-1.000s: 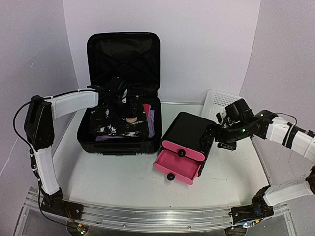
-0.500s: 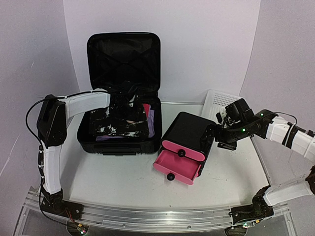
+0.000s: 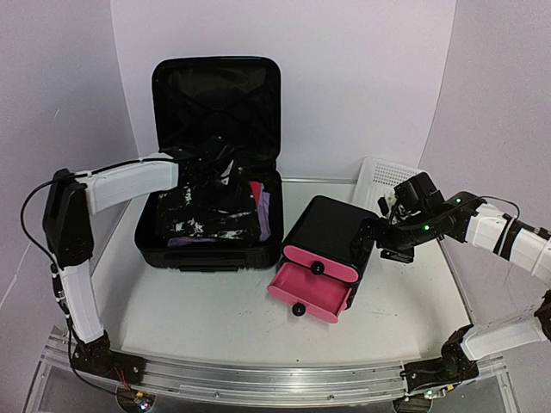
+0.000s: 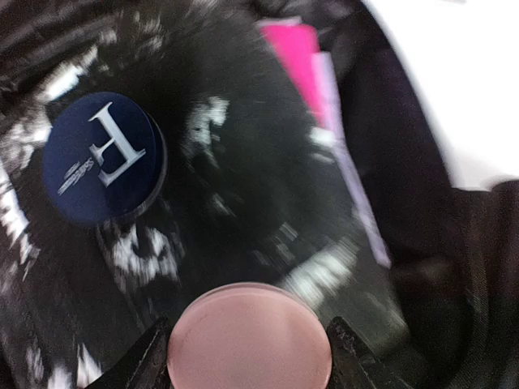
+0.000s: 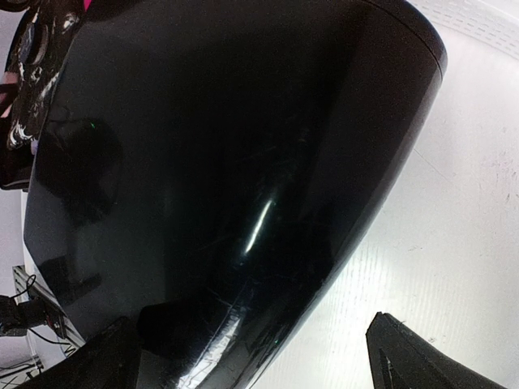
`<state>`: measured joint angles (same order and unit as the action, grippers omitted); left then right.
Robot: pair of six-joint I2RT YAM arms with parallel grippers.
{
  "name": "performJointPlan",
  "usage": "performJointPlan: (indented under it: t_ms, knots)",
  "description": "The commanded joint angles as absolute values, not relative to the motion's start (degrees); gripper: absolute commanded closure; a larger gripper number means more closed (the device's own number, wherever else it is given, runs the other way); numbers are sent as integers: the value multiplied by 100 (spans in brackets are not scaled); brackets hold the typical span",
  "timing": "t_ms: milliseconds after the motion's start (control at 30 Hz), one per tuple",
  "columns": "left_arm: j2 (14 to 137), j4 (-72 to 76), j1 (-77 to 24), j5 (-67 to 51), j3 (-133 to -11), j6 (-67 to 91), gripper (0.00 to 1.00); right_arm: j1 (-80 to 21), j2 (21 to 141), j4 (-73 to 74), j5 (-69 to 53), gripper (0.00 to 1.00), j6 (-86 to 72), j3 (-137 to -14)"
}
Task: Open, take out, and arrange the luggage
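Pink and round, a disc (image 4: 249, 340) sat between the two fingers (image 4: 142, 365) of the left gripper (image 4: 245, 322). In the left wrist view, which was somewhat blurred, each finger stood against one side of it, so the jaws were part-way closed and gripping the disc. This gripper hung inside the luggage (image 3: 207, 251), which stood at the back left of the table (image 3: 215, 318) with its lid raised upright against the rear wall and its base lying flat. Beneath the disc lay a black fabric flecked with white (image 4: 243, 162), which filled most of the base. On that fabric, off to one side, rested a navy round lid (image 4: 104, 158) bearing a white letter F. Along the fabric's right edge showed a bright pink piece (image 4: 293, 49) and a lilac strip (image 4: 350, 190).

The right gripper (image 5: 250, 332) had its jaws spread wide and held nothing. It faced the glossy black wall of the drawer box (image 3: 331, 228), which filled a little over half of its wrist view; whether the fingertips touched that wall could not be told. The box stood right of the luggage, just apart from it, turned at an angle. Its lower pink drawer (image 3: 310, 297) was pulled out toward the near edge. A white mesh basket (image 3: 383, 176) stood behind the box, at the back right.
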<state>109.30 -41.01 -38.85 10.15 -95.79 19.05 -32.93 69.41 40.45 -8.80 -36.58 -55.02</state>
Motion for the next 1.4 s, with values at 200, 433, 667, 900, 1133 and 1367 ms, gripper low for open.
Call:
performJointPlan:
  t_ms: [200,433,667,900,1133,1367]
  knots:
    - [7262,-408,-6051,1015,-5699,1781,57,-3326,6983,4172,-949,2,-3480,-5599]
    - [7104,742,-7187,1578,-4717,1537,55,-3323,7007,4106,-1012,2,-3493,-5552]
    - [8276,1085,-7368,1385,-5261,1356,57,-3322,6913,4004,-1051,2,-3605,-5485]
    - [9189,1522,-7383,1253,-5726,1143,59,-3323,6864,3999,-1058,2,-3627,-5465]
    - [9605,1641,-7374,1757,-5924,1012,59,-3322,6855,4006,-1090,2,-3629,-5496]
    - [9915,1609,-7345,2125,-6074,1154,55,-3322,6872,4006,-1081,2,-3629,-5501]
